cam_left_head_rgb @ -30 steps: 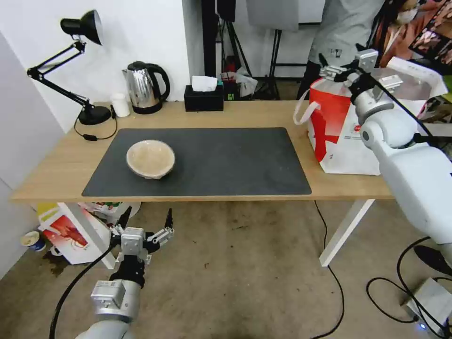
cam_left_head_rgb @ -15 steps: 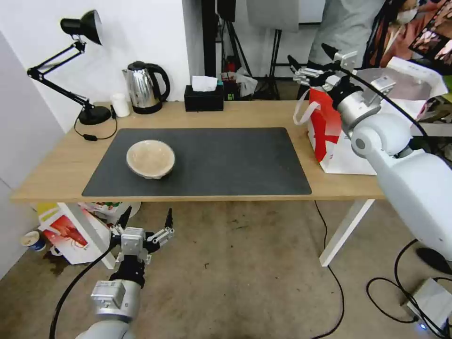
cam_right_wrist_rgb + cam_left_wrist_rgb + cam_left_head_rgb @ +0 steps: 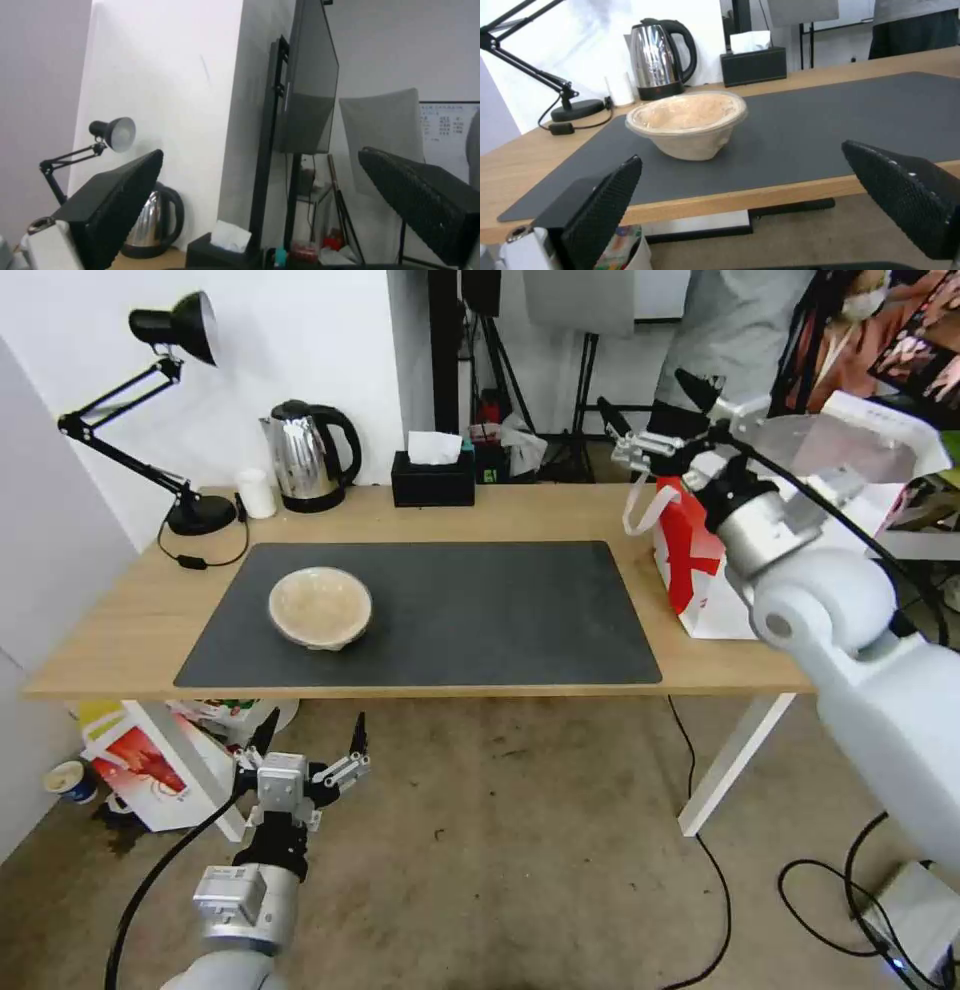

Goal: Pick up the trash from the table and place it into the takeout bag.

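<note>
Light-wood table (image 3: 130, 640) across the view, carrying a dark grey mat (image 3: 480, 610). Takeout bag (image 3: 700, 570) upright at the right end of the table, off the mat, mouth up, one white loop handle (image 3: 640, 500) hanging toward the mat. Beige bowl (image 3: 320, 608) upright on the left part of the mat, well apart from the bag. Judged the one piece of trash left on the table.

Right gripper (image 3: 648, 395): fingers spread, nothing held, raised above the bag's mat-side edge and aimed at the back wall. Left gripper (image 3: 313, 730): fingers spread, nothing held, parked in front of the table's front edge.

Hazards, as judgement only:
- Snagging the loop handle on a finger of the right gripper; cause: any descent close to the bag's mat-side edge. Likely result: bag tipped or dragged.
- Crushing or flipping the bowl; cause: thin, flared wall and a pinch set on the rim alone. Likely result: residue spilled on the mat.
- Striking the table edge with the left gripper; cause: a dip while moving in over the front edge.
- Missing the bag mouth; cause: a long carry across the whole mat and release too near the rim.

Relations:
- Bowl to left gripper: farther back, nearly in line with the gap between the fingers, not touching.
- Bowl to right gripper: far off toward the robot's left and well below.
- Bag to right gripper: directly beneath, apart.
</note>
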Available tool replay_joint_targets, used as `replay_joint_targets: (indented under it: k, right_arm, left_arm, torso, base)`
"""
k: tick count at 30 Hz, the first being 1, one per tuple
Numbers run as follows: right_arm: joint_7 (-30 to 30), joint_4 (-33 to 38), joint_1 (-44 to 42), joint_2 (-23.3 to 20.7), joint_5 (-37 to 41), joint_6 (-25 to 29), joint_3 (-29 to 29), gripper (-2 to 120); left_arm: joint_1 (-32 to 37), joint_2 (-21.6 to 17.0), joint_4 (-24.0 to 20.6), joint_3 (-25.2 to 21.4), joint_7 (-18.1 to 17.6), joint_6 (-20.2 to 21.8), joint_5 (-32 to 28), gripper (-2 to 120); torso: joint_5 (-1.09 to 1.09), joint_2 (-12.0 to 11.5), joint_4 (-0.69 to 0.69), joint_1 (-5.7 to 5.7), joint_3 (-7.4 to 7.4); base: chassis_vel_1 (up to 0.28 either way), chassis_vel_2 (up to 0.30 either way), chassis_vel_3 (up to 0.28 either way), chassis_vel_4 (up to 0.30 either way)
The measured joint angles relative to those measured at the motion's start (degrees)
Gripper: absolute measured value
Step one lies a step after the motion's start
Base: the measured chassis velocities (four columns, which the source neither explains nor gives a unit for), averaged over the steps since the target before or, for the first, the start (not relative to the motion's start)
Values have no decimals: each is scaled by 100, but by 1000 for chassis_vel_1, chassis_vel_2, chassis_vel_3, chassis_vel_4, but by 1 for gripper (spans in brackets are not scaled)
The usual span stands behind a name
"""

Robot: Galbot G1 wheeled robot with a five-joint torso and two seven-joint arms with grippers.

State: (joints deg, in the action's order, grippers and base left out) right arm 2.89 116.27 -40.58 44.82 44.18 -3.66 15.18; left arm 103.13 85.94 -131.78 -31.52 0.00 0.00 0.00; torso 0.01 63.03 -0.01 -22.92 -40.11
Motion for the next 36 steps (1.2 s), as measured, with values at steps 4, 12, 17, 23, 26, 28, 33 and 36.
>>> replay_joint_targets:
  k: [4, 12, 17, 23, 26, 28, 33, 36]
  right_arm:
    - [34, 282, -513, 15, -28, 1, 395, 100]
    - [99, 828, -1357, 344, -294, 51, 1109, 100]
    - [146, 1131, -1776, 630, -472, 78, 1260, 100]
    - [245, 1330, -2123, 810, -620, 176, 1255, 100]
    - [361, 1421, -2319, 833, -629, 236, 1221, 100]
    - [491, 1499, -2513, 857, -637, 285, 1191, 100]
    - [736, 1638, -3061, 962, -885, 442, 1133, 100]
    - [830, 1715, -3350, 1075, -1026, 491, 1131, 100]
  left_arm:
    - [0, 0, 0, 1, 0, 0, 0, 100]
    - [0, 1, 0, 0, 0, 0, 0, 100]
    - [0, 0, 0, 0, 0, 0, 0, 100]
    - [0, 0, 0, 0, 0, 0, 0, 100]
    - [0, 0, 0, 0, 0, 0, 0, 100]
    - [0, 1, 0, 0, 0, 0, 0, 100]
    - [0, 1, 0, 0, 0, 0, 0, 100]
    - [0, 1, 0, 0, 0, 0, 0, 100]
  torso:
    - [-1, 0, -1, 0, 1]
    - [-3, 0, 1, 1, 1]
    - [0, 0, 0, 1, 1]
    - [-2, 0, 1, 0, 1]
    - [-1, 0, 1, 0, 0]
    - [-2, 0, 1, 0, 0]
    - [-1, 0, 1, 1, 1]
    - [-1, 0, 0, 1, 0]
  base:
    - [0, 0, 0, 0]
    - [0, 0, 0, 0]
    - [0, 0, 0, 0]
    - [0, 0, 0, 0]
    - [0, 0, 0, 0]
    - [0, 0, 0, 0]
    - [0, 0, 0, 0]
    - [0, 0, 0, 0]
